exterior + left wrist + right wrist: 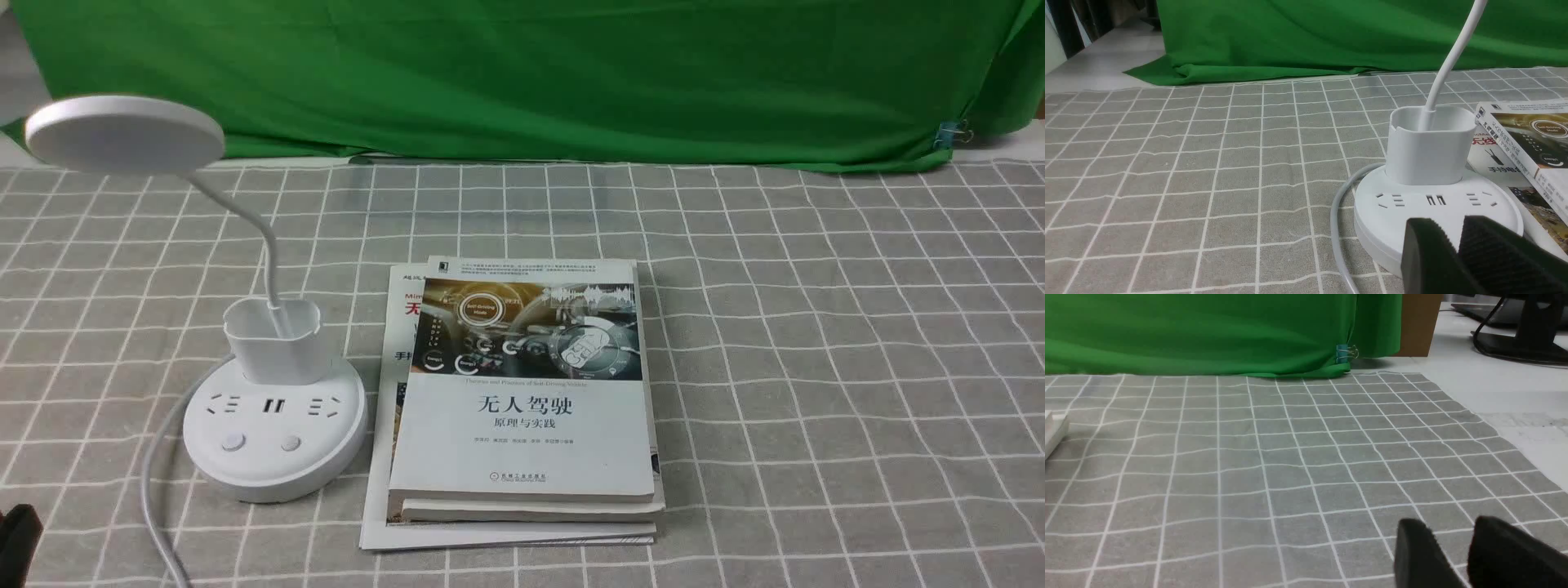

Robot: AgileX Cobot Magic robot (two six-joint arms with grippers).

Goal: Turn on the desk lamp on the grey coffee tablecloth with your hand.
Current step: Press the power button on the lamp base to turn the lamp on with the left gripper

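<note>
The white desk lamp (273,445) stands unlit at the left on the grey coffee tablecloth (816,367). Its disc head (124,132) hangs over the far left, and the bendy neck (253,220) rises from the cup holder (277,339). Two round buttons (233,442) sit at the front of the base. In the left wrist view my left gripper (1451,222) hovers just in front of the lamp base (1412,204), fingers slightly open, hiding the buttons. Only a black corner of this hand (18,539) shows in the front view. My right gripper (1451,522) hangs over bare cloth, narrowly open and empty.
A stack of books (522,392) lies right beside the lamp base. The lamp's white cord (155,490) curves off the near left edge. A green backdrop cloth (522,73) closes the far side, held by a binder clip (951,133).
</note>
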